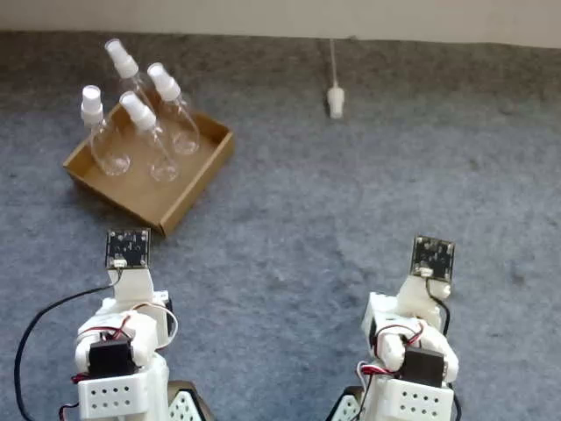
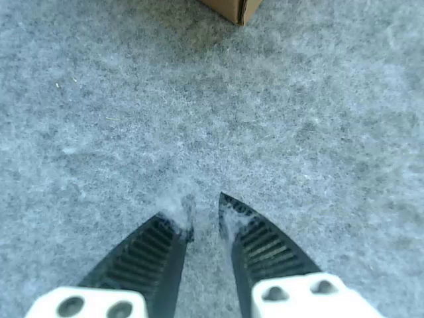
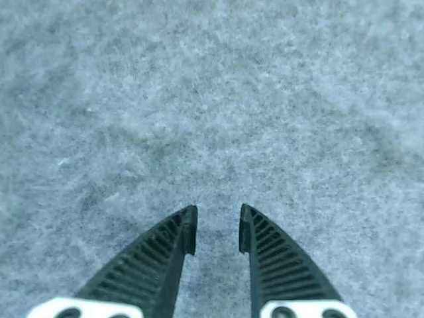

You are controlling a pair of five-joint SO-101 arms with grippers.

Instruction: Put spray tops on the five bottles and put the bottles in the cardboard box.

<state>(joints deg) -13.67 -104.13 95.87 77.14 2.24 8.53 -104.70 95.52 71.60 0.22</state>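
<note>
High view: cardboard box (image 1: 188,197) at the far left of the grey felt bench (image 1: 351,219), four clear bottles (image 1: 153,145) standing inside, each capped in white. One loose spray top (image 1: 335,98) with a thin tube lies well apart, far centre. Left wrist view: left tool (image 2: 205,215), jaws slightly parted, holding nothing, a corner of the box beyond. Right wrist view: right tool (image 3: 217,228), jaws slightly parted, holding nothing, over the felt.

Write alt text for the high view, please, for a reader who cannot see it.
Four clear plastic bottles with white spray tops stand in a shallow brown cardboard box at the far left of a grey felt table. One loose white spray top lies apart, far centre. The white left arm and right arm sit at the near edge.
</note>
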